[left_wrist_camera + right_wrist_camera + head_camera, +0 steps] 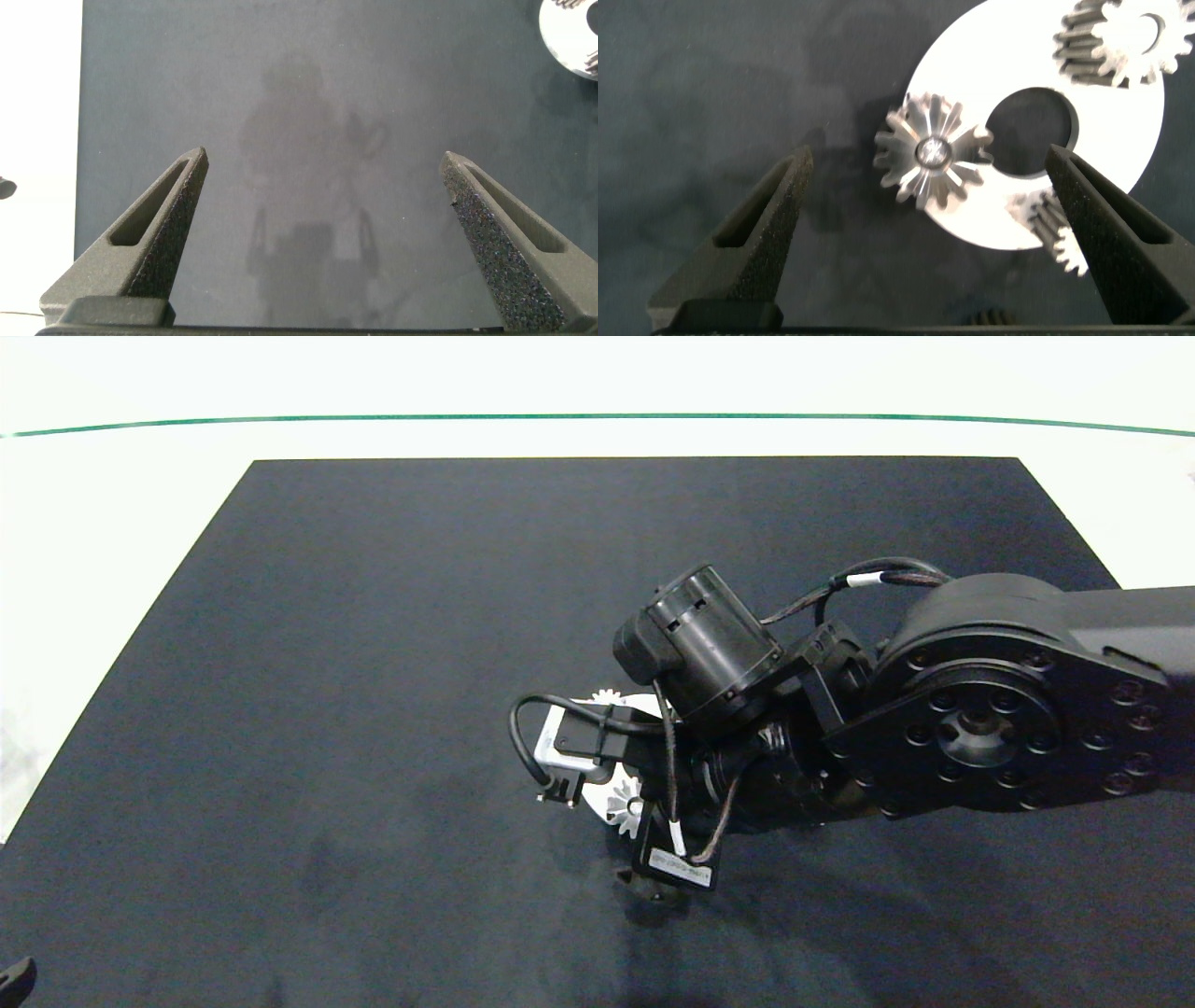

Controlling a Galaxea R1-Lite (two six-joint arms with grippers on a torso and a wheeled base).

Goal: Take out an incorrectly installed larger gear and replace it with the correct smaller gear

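Observation:
On a round white plate [1120,121] with a centre hole stands the larger gear [932,151], silver with long sharp teeth, at the plate's rim. My right gripper [934,229] is open and hovers over it, the gear lying between and just beyond its fingertips. Two small blunt-toothed gears also sit on the plate: one [1120,37] is on the far side, the other [1050,233] is partly behind a finger. I cannot tell which is the smaller gear of the task. In the head view the right wrist [709,644] covers most of the plate [599,795]. My left gripper [324,157] is open over bare mat.
A black mat [373,663] covers the table, with white table around it and a green line at the far side. The left gripper's tip [17,978] shows at the near left corner. The plate's edge [572,37] appears in the left wrist view.

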